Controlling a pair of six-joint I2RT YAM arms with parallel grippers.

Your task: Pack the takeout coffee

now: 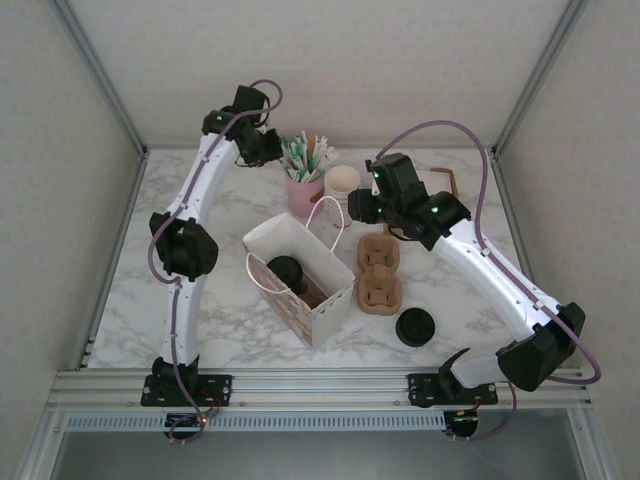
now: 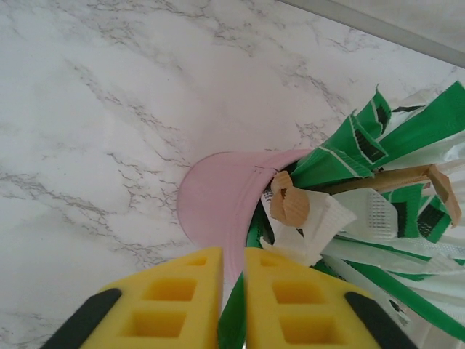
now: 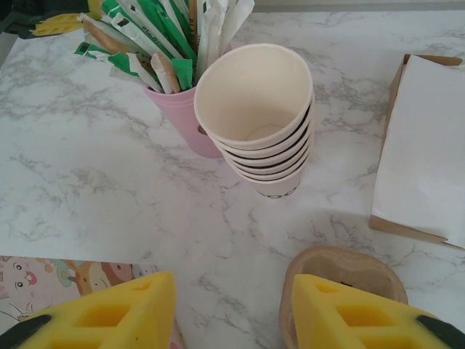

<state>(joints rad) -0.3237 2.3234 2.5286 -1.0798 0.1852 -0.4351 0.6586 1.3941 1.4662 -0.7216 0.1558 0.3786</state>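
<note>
Takeout coffee (image 1: 287, 270) sits inside the paper bag (image 1: 330, 315), so left gripper (image 2: 234, 263) pinches nearly shut on a green sachet (image 2: 232, 325) to add, while right gripper (image 3: 232, 294) hangs half-open, empty.

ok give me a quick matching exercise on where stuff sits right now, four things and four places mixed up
Things:
1. takeout coffee
2. pink cup
3. cardboard carrier
4. black lids

Places:
a. just right of the paper bag
b. nearest the front edge, just in front of the carrier
c. inside the bag
d. far side, beside the stack of paper cups

Pairs: 1-c, 2-d, 3-a, 4-b
</note>
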